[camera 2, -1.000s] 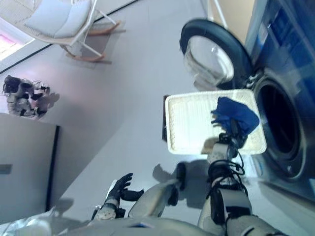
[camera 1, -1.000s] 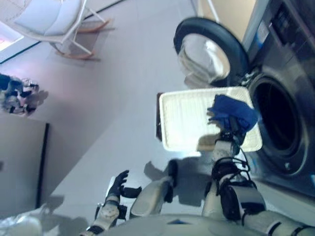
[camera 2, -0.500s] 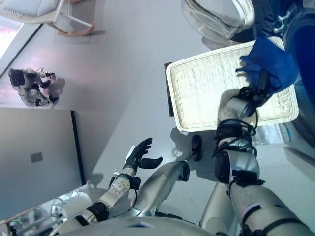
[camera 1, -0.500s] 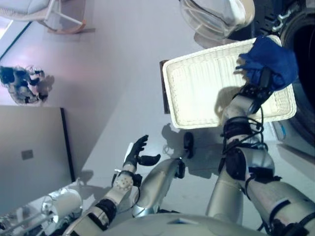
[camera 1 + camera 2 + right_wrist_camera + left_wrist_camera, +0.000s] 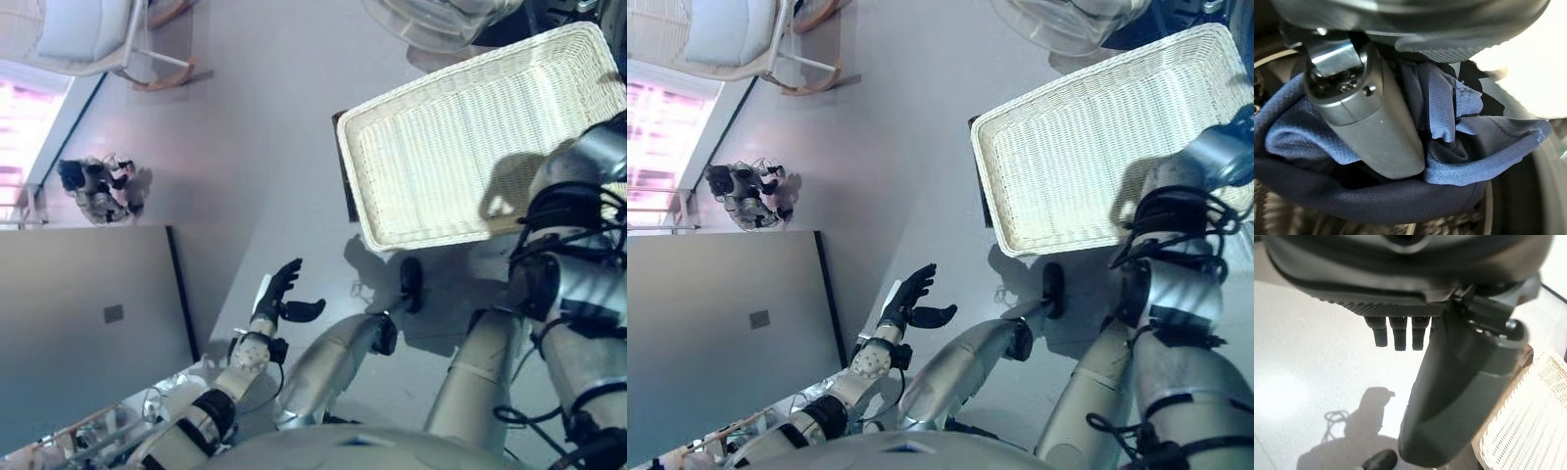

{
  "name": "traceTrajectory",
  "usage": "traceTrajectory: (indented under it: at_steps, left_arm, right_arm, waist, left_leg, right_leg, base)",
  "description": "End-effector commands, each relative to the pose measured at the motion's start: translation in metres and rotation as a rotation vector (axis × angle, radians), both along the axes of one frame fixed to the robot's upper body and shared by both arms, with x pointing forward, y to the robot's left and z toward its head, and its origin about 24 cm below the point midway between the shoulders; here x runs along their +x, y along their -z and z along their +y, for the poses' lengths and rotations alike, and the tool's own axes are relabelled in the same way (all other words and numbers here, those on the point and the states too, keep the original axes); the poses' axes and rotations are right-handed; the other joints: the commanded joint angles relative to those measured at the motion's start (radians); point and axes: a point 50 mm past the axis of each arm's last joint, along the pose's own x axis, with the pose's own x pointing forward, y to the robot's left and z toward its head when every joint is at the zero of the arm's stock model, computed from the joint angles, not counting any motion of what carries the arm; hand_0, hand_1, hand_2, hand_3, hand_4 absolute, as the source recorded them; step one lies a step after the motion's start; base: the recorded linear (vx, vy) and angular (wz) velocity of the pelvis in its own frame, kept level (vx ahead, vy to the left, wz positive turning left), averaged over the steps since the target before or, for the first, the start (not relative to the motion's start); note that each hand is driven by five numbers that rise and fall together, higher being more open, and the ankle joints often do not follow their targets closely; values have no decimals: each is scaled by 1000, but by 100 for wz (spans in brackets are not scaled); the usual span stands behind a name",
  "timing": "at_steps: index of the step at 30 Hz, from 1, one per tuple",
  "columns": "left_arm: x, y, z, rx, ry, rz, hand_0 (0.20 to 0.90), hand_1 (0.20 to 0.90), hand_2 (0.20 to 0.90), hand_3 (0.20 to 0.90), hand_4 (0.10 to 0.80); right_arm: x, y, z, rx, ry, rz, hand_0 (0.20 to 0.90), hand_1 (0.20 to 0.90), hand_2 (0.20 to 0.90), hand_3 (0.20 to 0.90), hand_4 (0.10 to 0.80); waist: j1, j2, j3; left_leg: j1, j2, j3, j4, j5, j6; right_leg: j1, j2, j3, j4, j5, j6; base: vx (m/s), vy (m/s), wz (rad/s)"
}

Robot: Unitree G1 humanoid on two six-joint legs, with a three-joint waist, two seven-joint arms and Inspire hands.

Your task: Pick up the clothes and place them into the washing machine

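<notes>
A blue garment [image 5: 1484, 147] is bunched in my right hand [image 5: 1376, 127], whose thumb and fingers are curled round it. Past the cloth the right wrist view shows dark metal of the washing machine [image 5: 1547, 186]. That hand and the garment lie beyond the right edge of both eye views; only the right forearm [image 5: 578, 255] shows there, reaching across the corner of the white wicker basket [image 5: 470, 147]. The basket holds nothing. My left hand [image 5: 279, 299] hangs low over the floor, open and holding nothing, with its fingers [image 5: 1400, 335] straight.
The machine's round glass door [image 5: 441, 18] stands open past the basket's far side. A white rocking chair [image 5: 98, 39] stands far left, a small dark object [image 5: 93, 186] lies on the floor, and a grey panel [image 5: 88, 323] stands at the left.
The camera has swung. My right hand has carried the blue garment from over the basket's right end off to the right, out of the eye views. The left hand has stayed open.
</notes>
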Motion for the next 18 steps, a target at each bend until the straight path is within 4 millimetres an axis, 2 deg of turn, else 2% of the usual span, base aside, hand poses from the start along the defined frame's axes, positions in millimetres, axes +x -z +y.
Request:
traceTrajectory:
  at_steps: [1,8,11,13,14,15,16,18]
  left_arm:
    - [-16,8,31,74,-70,16,900,900,900,900,800]
    - [-19,8,38,87,-84,15,900,900,900,900,800]
    - [-24,11,42,89,-94,31,900,900,900,900,800]
    - [-26,13,43,95,-98,46,900,900,900,900,800]
    - [-27,14,43,98,-101,49,900,900,900,900,800]
    - [-28,15,43,99,-104,52,900,900,900,900,800]
    - [-29,16,44,104,-105,57,900,900,900,900,800]
    - [-28,15,50,131,-121,51,900,900,900,900,800]
  right_arm:
    - [-32,-84,-5,-342,151,-88,300,300,300,300,400]
    - [-66,-130,-30,-502,305,49,300,300,300,300,400]
    - [-76,-143,-35,-569,362,132,300,300,300,300,400]
    - [-78,-143,-38,-574,385,177,300,300,300,300,400]
    - [-79,-140,-42,-568,408,224,380,380,380,380,453]
    - [-80,-137,-44,-562,421,246,808,808,808,808,739]
    - [-81,-133,-48,-542,447,294,900,900,900,900,800]
    - [-84,-125,-58,-547,549,485,900,900,900,900,800]
  waist:
    - [14,58,-131]
    - [29,59,-172]
    - [28,55,-174]
    - [26,55,-174]
    - [23,55,-173]
    - [20,56,-172]
    - [19,57,-172]
    - [16,53,-169]
  left_leg:
    - [-123,-39,-17,73,-47,-45]
    - [-122,-49,-23,62,-45,-55]
    - [-129,-46,-19,60,-41,-58]
    - [-136,-45,-18,59,-41,-59]
    - [-137,-44,-17,58,-40,-60]
    - [-140,-43,-16,60,-40,-59]
    - [-144,-42,-15,61,-40,-59]
    - [-148,-40,-16,61,-39,-59]
  right_leg:
    - [12,24,69,69,-86,-53]
    - [6,17,72,79,-97,-55]
    - [-8,20,76,90,-99,-58]
    - [-13,26,80,90,-101,-60]
    - [-17,29,82,91,-101,-61]
    - [-19,29,82,91,-100,-61]
    - [-21,30,82,91,-100,-62]
    - [-25,34,85,90,-97,-62]
  base:
    - [41,15,6]
    - [24,1,6]
    - [-2,-11,8]
    - [6,-16,12]
    - [13,-15,14]
    - [13,-18,15]
    - [8,-20,11]
    - [-5,-20,5]
